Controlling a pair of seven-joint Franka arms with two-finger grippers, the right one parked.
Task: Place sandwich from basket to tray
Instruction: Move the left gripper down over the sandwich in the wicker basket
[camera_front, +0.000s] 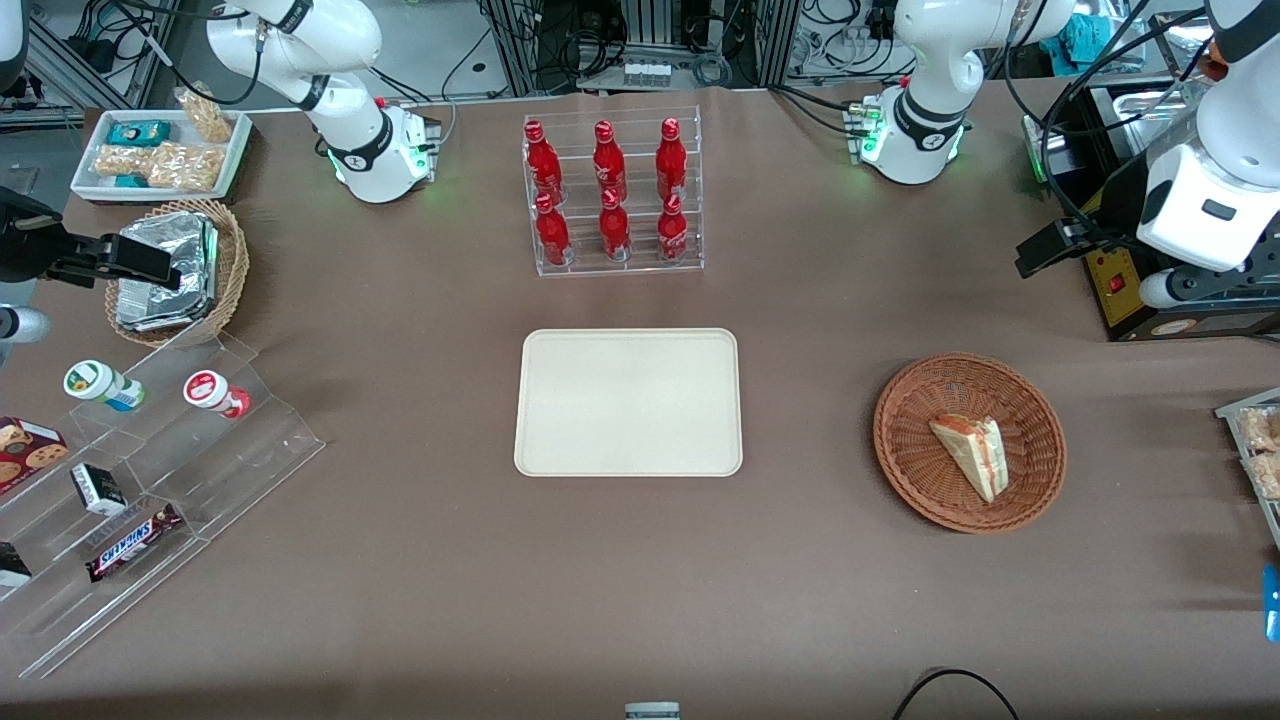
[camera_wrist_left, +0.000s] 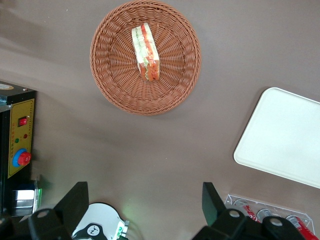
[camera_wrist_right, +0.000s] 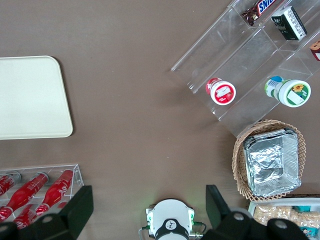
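The sandwich (camera_front: 970, 455) (camera_wrist_left: 146, 52), a white-bread wedge with red and green layers, lies in the reddish-brown wicker basket (camera_front: 900, 400) (camera_wrist_left: 110, 85) toward the working arm's end of the table. The cream tray (camera_front: 628, 400) (camera_wrist_left: 285, 135) sits flat at the table's middle with nothing on it. My left gripper (camera_front: 1048, 248) (camera_wrist_left: 142, 200) hangs high above the table, farther from the front camera than the basket and well apart from it. Its fingers (camera_wrist_left: 75, 200) stand wide open with nothing between them.
A clear rack of red bottles (camera_front: 612, 195) (camera_wrist_left: 265, 212) stands farther from the front camera than the tray. A yellow-and-black control box (camera_front: 1150, 290) (camera_wrist_left: 17, 135) sits under my gripper. Toward the parked arm's end are a stepped acrylic shelf (camera_front: 150, 450), a tan basket with foil (camera_front: 175, 270) and a white snack tray (camera_front: 160, 150).
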